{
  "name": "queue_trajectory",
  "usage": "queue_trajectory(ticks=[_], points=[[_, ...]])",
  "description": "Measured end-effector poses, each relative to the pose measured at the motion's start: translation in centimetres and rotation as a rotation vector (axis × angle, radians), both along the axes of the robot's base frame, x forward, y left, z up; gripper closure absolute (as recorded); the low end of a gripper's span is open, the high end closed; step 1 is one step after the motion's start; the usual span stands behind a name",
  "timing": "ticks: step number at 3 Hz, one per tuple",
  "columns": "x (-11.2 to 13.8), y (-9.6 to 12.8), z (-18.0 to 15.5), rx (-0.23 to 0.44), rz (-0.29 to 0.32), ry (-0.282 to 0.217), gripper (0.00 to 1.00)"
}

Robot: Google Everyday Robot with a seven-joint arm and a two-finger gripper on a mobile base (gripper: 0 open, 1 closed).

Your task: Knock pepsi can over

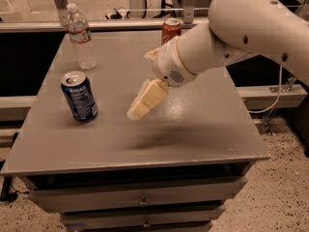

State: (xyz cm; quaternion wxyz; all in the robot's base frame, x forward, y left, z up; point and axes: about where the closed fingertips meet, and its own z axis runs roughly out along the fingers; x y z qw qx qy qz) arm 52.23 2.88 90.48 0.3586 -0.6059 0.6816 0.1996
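Pepsi can (79, 96) stands upright, end effector (137, 111) hovering near it.

Water bottle (81, 36), red can (170, 29) upright, far side of grey table (217, 124).

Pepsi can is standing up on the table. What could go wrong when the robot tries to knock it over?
The pepsi can stands near a side edge of the table, so a hard push from the end effector, which hangs beside it, might roll it off. The water bottle stands just behind the can, and a sweep angled back could topple that too.
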Motion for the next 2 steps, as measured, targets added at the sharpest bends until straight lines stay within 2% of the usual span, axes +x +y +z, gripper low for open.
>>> queue_trajectory(ticks=[1, 2], points=[[-0.2, 0.0, 0.0, -0.004, 0.004, 0.003, 0.0], [0.0, 1.9, -0.4, 0.082, 0.017, -0.02, 0.0]])
